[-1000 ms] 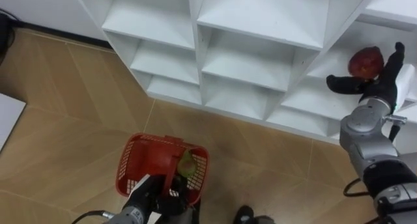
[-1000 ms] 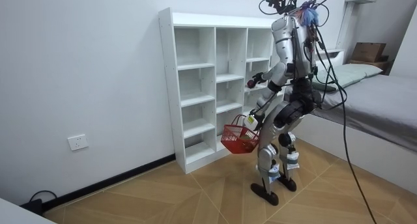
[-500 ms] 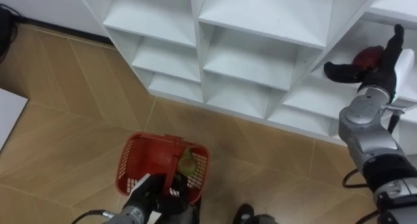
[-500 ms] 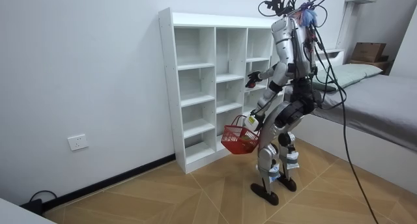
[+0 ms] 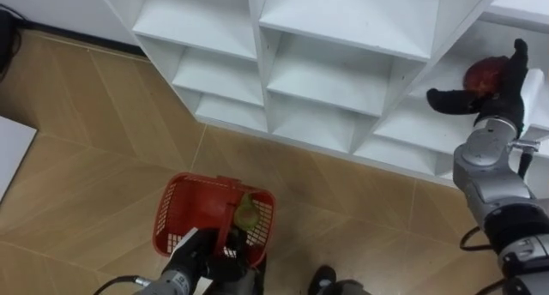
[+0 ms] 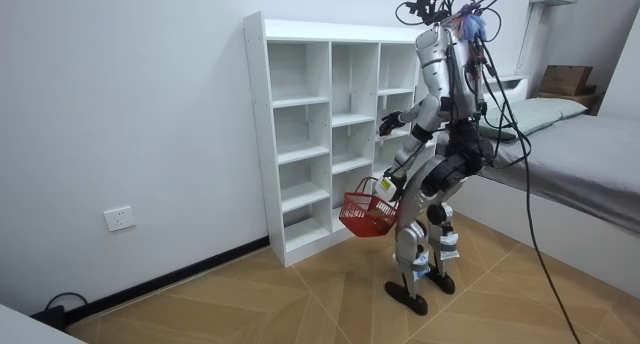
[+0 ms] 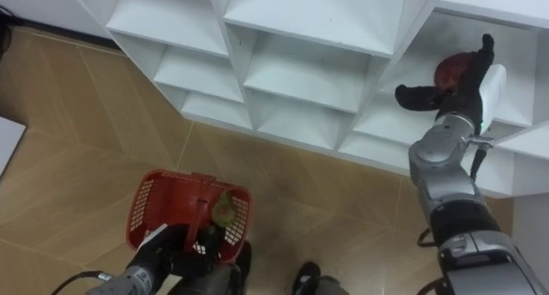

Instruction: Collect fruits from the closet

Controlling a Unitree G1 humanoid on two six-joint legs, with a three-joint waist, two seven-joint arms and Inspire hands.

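A dark red round fruit (image 5: 482, 72) lies on a shelf at the right of the white closet (image 5: 343, 21). My right hand (image 5: 502, 102) is stretched up against it, open, with the thumb (image 5: 442, 98) spread to the fruit's left and the straight fingers (image 5: 517, 59) on its right. Low at my left hangs a red basket (image 5: 184, 213) with a green pear-like fruit (image 5: 246, 213) in it. My left hand (image 5: 210, 261) is shut on the basket's handle. In the room view I stand facing the closet (image 6: 300, 134), with the basket (image 6: 368, 212) at knee height.
The closet's other compartments (image 5: 330, 72) in front of me hold nothing. Wooden floor (image 5: 86, 141) spreads to the left and below. In the room view a bed (image 6: 580, 154) stands behind me on the room view's right.
My right hand has shifted slightly at the red fruit, which shows more now than half a second ago. Basket and left hand are unchanged.
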